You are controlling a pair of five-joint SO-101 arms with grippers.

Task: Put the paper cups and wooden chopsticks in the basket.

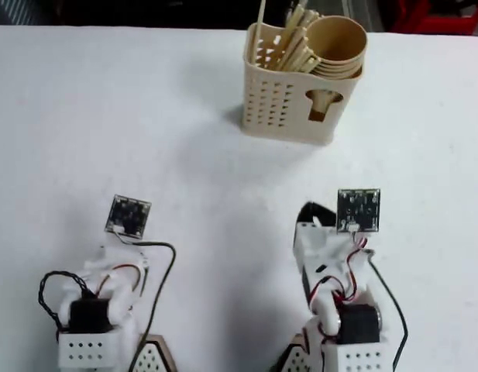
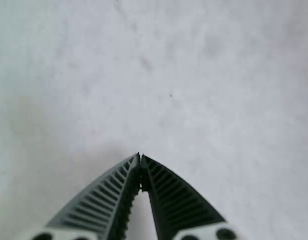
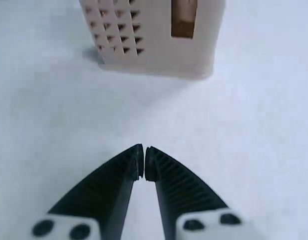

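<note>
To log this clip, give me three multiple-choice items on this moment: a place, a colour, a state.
1. Where are the paper cups? A) in the basket B) lying beside it C) in an end effector
2. What colour is the basket? A) red B) cream C) black
3. The left end effector is: A) open B) shut on a cup C) shut, empty
1A: they stand stacked inside its wall. 2B: pale cream plastic. 3C: jaws meet, nothing between.
</note>
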